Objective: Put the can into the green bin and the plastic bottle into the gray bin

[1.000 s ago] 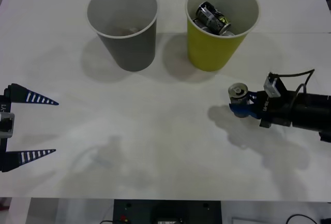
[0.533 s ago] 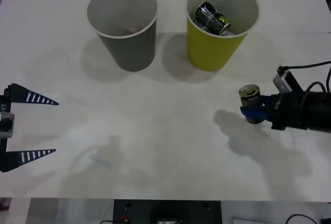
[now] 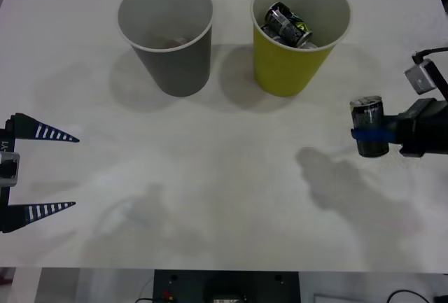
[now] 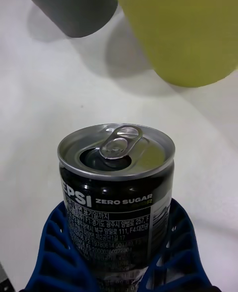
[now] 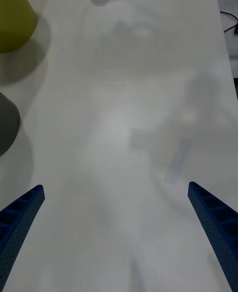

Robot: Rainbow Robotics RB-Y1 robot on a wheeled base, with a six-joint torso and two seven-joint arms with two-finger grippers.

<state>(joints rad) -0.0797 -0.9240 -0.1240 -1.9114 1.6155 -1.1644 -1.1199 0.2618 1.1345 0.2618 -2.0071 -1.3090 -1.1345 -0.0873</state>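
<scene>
The right gripper (image 3: 369, 135), blue and ribbed, is closed around a small dark metal drink can (image 3: 368, 126) with a silver top and pull tab, one finger pressed on each side of the can's lower body. In the right wrist view the can (image 4: 117, 195) stands upright between the blue fingers (image 4: 57, 252), its opened top facing up and white lettering on its black side. The can is held above the white table (image 3: 210, 198), over its right part, with its shadow lying on the surface to the left and below it.

Beyond the can, toward the far edge, stands the large yellow-green tapered cup-shaped bin (image 3: 288, 65) with a white inside; other dark cans (image 3: 287, 24) already lie in it. Just to its left, apart from it, stands the large dark gray tapered cup-shaped bin (image 3: 175, 58).

The left gripper (image 3: 42, 170) hangs at the table's left edge, its two blue fingers spread wide, holding nothing, well apart from both bins.
</scene>
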